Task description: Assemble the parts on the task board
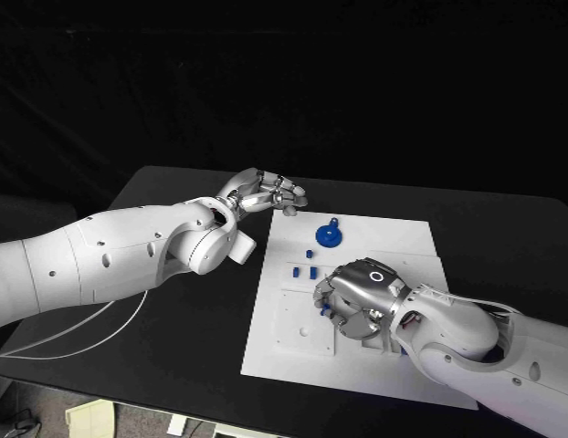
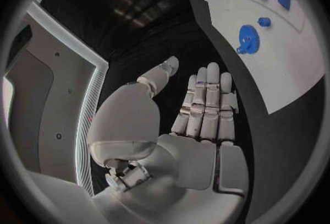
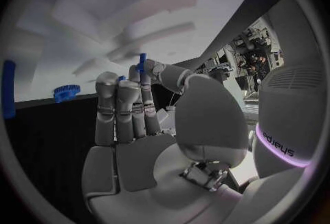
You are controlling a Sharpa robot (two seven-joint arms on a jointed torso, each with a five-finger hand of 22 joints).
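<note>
Board was a flat white matte plate with shallow recesses, mid-table on the black top. Blue gear, round with a toothed rim, sat toward the board's 12 o'clock edge; small blue rectangular blocks lay just below it, at about 7 o'clock from the gear. Right hand, silver and segmented, was over the board centre, pinching a thin blue pin upright between thumb and fingertip, other fingers curled alongside. Left hand sat off the board's 11 o'clock corner, fingers extended and together, holding nothing; gear was apart from it, beyond the fingertips.
</note>
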